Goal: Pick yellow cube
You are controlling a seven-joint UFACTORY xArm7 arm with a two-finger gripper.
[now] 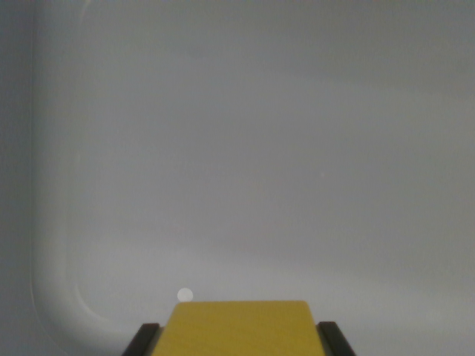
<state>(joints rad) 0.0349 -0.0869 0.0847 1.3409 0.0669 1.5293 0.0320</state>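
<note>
Gripper fingers show only as two dark tips at the bottom edge of the frame, one at each side of the yellow cube, and they appear pressed against its flanks, so the pincer reads as clenched on the cube. The cube sits at the bottom centre of the wrist view, its flat top facing the camera, squarely between the fingers; that centring suggests an even grip on opposite faces, which would keep it from twisting. Behind it stretches a pale grey surface, blurred and bare. A curved lighter rim runs down the left side and bends at the lower left. A small white spot lies just above the cube's upper left corner. Whether the cube is lifted clear of the surface cannot be told.
</note>
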